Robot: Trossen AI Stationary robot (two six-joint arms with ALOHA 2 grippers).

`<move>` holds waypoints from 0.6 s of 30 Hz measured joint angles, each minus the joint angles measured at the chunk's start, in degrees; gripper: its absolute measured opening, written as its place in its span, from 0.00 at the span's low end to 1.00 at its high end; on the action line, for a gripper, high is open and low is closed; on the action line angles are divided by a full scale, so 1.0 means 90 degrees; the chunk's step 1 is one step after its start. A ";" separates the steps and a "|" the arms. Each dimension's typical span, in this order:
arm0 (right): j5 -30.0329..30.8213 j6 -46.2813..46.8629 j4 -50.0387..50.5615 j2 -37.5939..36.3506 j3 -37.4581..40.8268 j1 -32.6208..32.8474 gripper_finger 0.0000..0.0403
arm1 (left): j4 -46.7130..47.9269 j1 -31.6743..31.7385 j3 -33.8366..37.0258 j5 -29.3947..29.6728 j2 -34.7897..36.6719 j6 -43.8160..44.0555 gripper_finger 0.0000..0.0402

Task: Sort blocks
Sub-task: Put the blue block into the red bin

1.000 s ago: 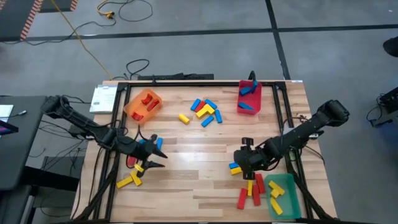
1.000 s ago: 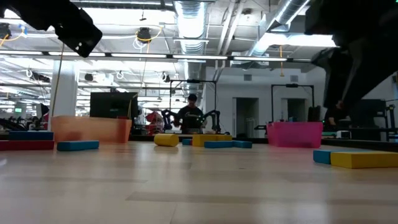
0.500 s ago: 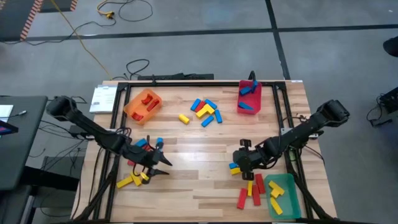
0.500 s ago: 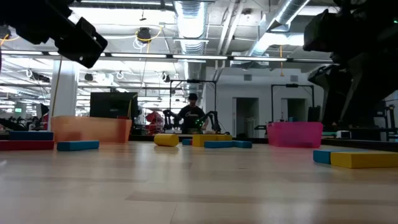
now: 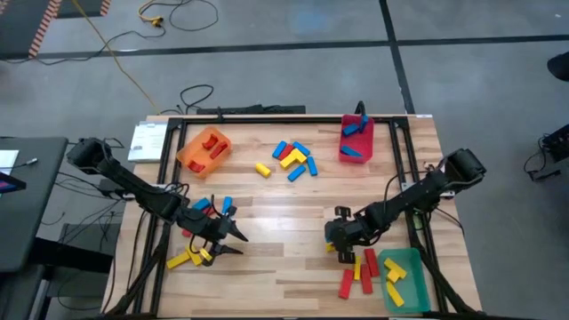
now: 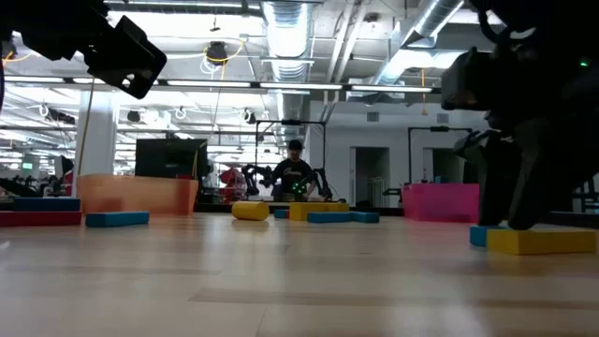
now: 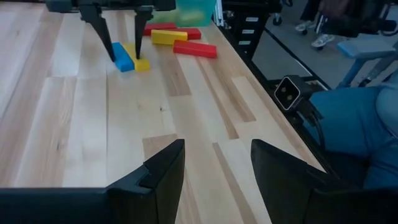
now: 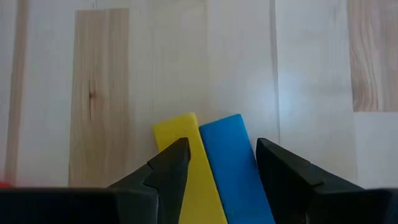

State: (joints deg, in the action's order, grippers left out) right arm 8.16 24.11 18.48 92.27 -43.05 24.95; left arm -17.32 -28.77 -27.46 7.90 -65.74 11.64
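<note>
Light butcher-block worktop [image 5: 284,200] made of long pale planks with a black frame round the edges, sitting in a big open workshop with grey concrete floor, ceiling ducts and strip lights; a person [image 6: 296,173] sits at another rig way back in the room. The blocks are plain matte little bars in red, blue and yellow: a loose cluster [image 5: 292,158] near the far edge between the orange bin [image 5: 204,149] and the red bin [image 5: 356,140], a few near the left edge, and more by the green bin [image 5: 404,277] at the near right corner. Bins look like translucent plastic. The right gripper [image 5: 336,240] is down at the worktop with its fingers apart, straddling a yellow block [image 8: 186,168] and a blue block [image 8: 236,165] lying side by side and touching, not clamped. The left gripper [image 5: 233,240] hangs over bare wood near the left-side blocks, fingers apart and empty. In the low view both arms are just dark shapes cut off by the frame.
</note>
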 joint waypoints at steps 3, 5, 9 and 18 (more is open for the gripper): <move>-0.0005 -0.0075 -0.0027 0.0037 0.0001 -0.0073 0.48 | -0.0006 0.0000 0.0000 -0.0005 -0.0002 0.0000 0.45; -0.0030 -0.0188 -0.0006 -0.0011 0.0003 -0.0146 0.46 | -0.0014 0.0000 0.0000 -0.0005 -0.0002 -0.0003 0.45; -0.0062 -0.0399 0.0118 -0.0323 0.0036 -0.0316 0.43 | -0.0013 0.0000 0.0000 0.0000 -0.0002 -0.0029 0.45; -0.0087 -0.0432 0.0246 -0.1095 0.0047 -0.0577 0.42 | -0.0015 0.0002 0.0000 0.0043 -0.0002 -0.0094 0.45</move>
State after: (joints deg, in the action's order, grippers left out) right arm 7.38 20.23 20.69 82.41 -42.63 19.75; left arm -17.45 -28.75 -27.46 8.29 -65.76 10.79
